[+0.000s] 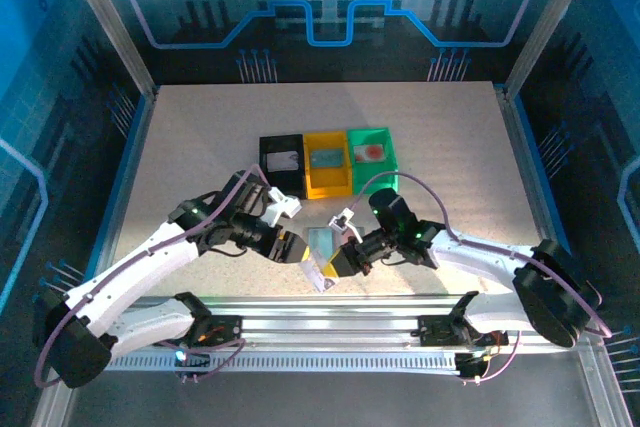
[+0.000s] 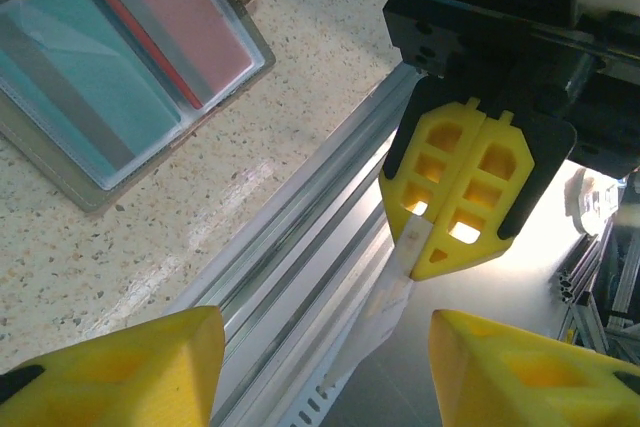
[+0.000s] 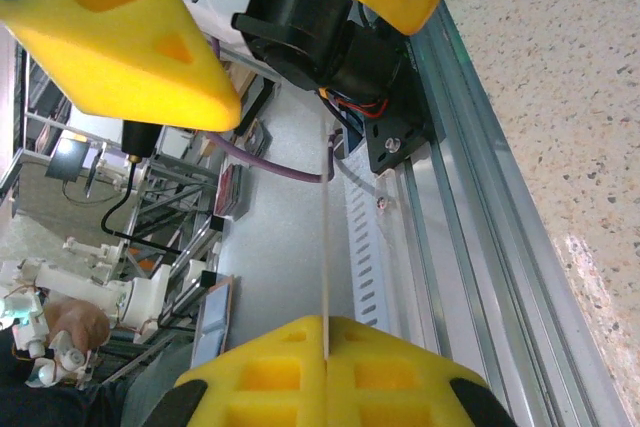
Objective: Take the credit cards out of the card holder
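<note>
Speckled tabletop (image 1: 200, 167) carried the open wallet (image 2: 110, 77) near its front edge, where the right gripper (image 2: 440, 247) pinched a pale card (image 2: 395, 297) and the left gripper (image 2: 325, 367) gaped empty.

Along the bottom edge, the right tool (image 3: 325, 332) presses its two yellow fingers (image 3: 260, 377) flat together on a credit card (image 3: 325, 237). The card is seen edge-on as a thin pale line rising straight up the middle. Above it, the left tool (image 3: 320, 57) faces down with its yellow fingers (image 3: 110, 27) spread apart and a black body between them; the card's top edge stops just short of them. A silver rail (image 3: 480, 197) runs diagonally down the right side, bordering the speckled pale surface (image 3: 560, 77). A purple cable (image 3: 270, 162) loops behind the card.
</note>
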